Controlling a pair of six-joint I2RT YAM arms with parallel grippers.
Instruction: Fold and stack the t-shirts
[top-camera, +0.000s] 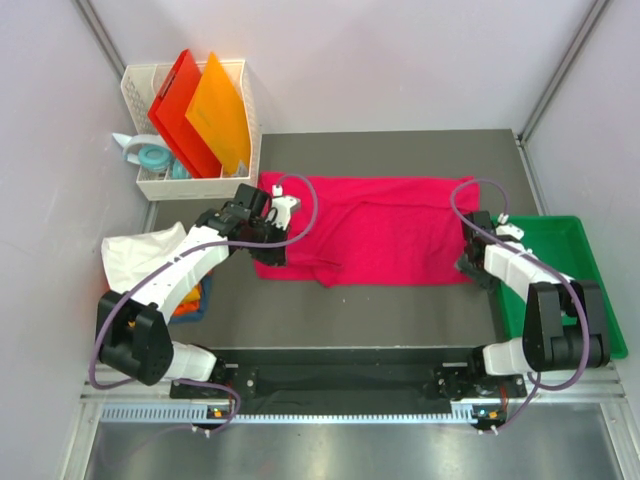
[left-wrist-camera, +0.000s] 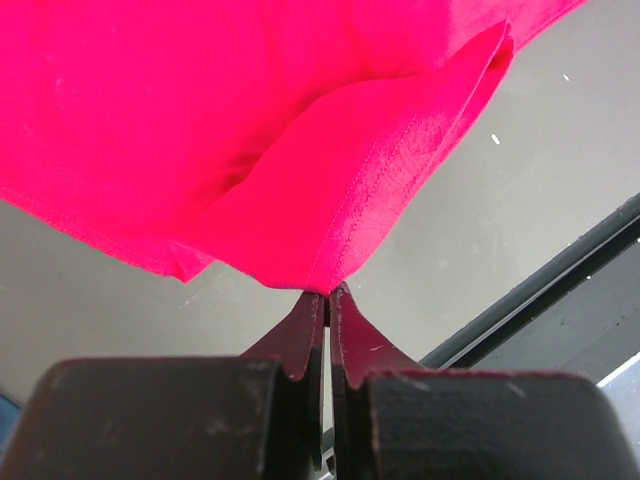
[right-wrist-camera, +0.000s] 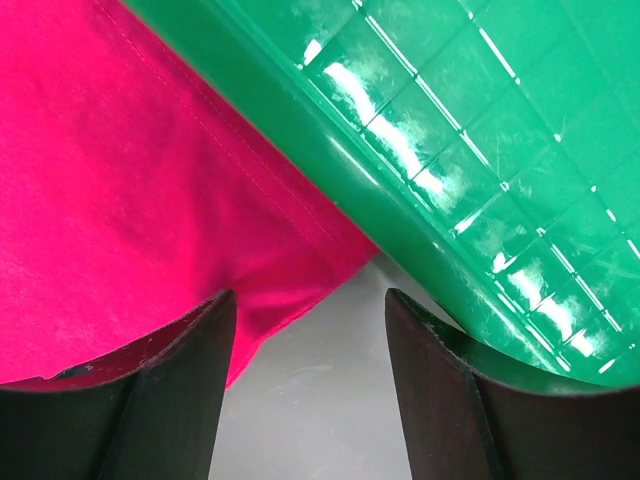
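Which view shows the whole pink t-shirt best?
Top external: the pink t-shirt lies spread across the table, nearly its whole outline visible. Left wrist shows only a fold pinched in the shut left gripper; right wrist only a hem beside the green tray.

Right end effector (right-wrist-camera: 310, 300): I read the jaws as standing well apart, clamped on nothing. The dark fingers (right-wrist-camera: 170, 390) come up from 7 and 5 o'clock. The crimson-pink t-shirt (right-wrist-camera: 120, 180) fills 9 to 12 o'clock and lies flat, with a stitched hem line running diagonally toward 4 o'clock. Its corner ends in the gap, closer to the 7 o'clock finger; I can't tell if that finger touches the cloth. The green tray (right-wrist-camera: 380, 215) takes 12 to 4 o'clock, glossy with a grid-patterned floor and glare streaks. The shirt edge lies right along the tray's wall. Grey bench (right-wrist-camera: 300, 410) shows at 6 o'clock between my fingers.
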